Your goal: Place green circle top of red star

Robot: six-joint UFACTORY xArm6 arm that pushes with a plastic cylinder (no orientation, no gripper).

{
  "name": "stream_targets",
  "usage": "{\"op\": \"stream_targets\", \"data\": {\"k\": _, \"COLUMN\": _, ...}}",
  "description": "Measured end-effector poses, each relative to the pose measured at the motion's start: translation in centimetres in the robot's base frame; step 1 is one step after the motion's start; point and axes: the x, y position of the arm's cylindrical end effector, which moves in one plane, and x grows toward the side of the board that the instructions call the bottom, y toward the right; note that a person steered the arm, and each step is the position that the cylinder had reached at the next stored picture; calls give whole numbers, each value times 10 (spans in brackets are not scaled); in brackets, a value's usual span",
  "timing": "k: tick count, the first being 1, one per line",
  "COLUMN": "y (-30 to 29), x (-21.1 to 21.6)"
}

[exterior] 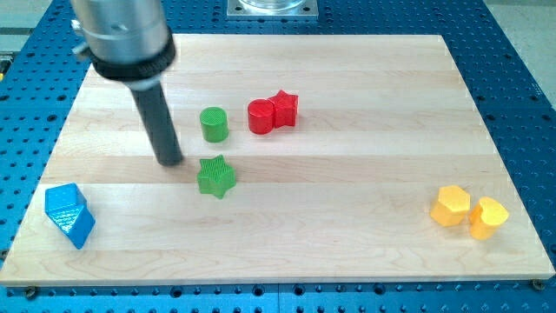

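The green circle [214, 124] is a short green cylinder standing left of the board's middle. The red star [286, 107] sits to its right, touching a red cylinder [261, 116] that lies between the two. My tip [170, 161] is the lower end of the dark rod, resting on the board below and to the left of the green circle, a short gap away. A green star [215, 176] lies just right of my tip and below the green circle.
A blue block [69, 215] sits near the board's lower left corner. Two yellow blocks [452, 207] [488, 217] touch each other near the lower right. The wooden board [347, 226] lies on a blue perforated table.
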Motion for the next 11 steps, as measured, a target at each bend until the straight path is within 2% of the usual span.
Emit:
{"op": "stream_targets", "data": {"k": 1, "y": 47, "x": -51}}
{"op": "stream_targets", "data": {"k": 2, "y": 54, "x": -134}}
{"op": "stream_targets", "data": {"k": 4, "y": -18, "x": -168}}
{"op": "stream_targets", "data": {"k": 5, "y": 56, "x": -211}}
{"op": "stream_targets", "data": {"k": 6, "y": 124, "x": -220}}
{"op": "stream_targets", "data": {"k": 7, "y": 78, "x": -171}}
{"op": "stream_targets", "data": {"k": 8, "y": 142, "x": -135}}
{"op": "stream_targets", "data": {"k": 9, "y": 204, "x": -161}}
{"op": "stream_targets", "data": {"k": 10, "y": 187, "x": -200}}
{"op": "stream_targets", "data": {"k": 11, "y": 176, "x": -159}}
